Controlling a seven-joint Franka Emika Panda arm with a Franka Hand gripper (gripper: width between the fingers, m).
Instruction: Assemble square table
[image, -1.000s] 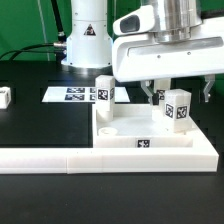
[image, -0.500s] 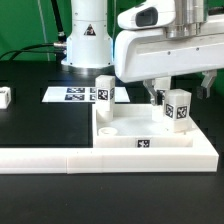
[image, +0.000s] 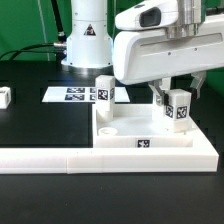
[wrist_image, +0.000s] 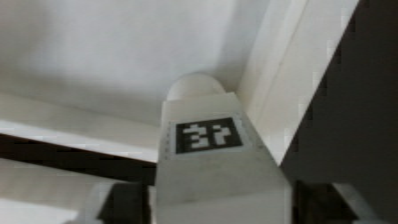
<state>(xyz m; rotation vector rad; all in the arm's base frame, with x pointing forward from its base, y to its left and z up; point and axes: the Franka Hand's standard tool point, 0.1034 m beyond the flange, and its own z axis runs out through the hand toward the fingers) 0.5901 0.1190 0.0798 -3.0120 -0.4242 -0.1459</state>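
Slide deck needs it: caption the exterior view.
Pincer straddling an upright leg block on the square table slab; a second leg block stands nearby.

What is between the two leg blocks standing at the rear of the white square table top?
Mostly bare table top, plus one dark claw finger right next to the leg on the exterior view's right. The exterior view shows it.

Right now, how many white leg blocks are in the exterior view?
4. Two leg blocks stand at the slab's rear, another on it between the fingers, a fourth at the exterior view's left edge. Others may be hidden.
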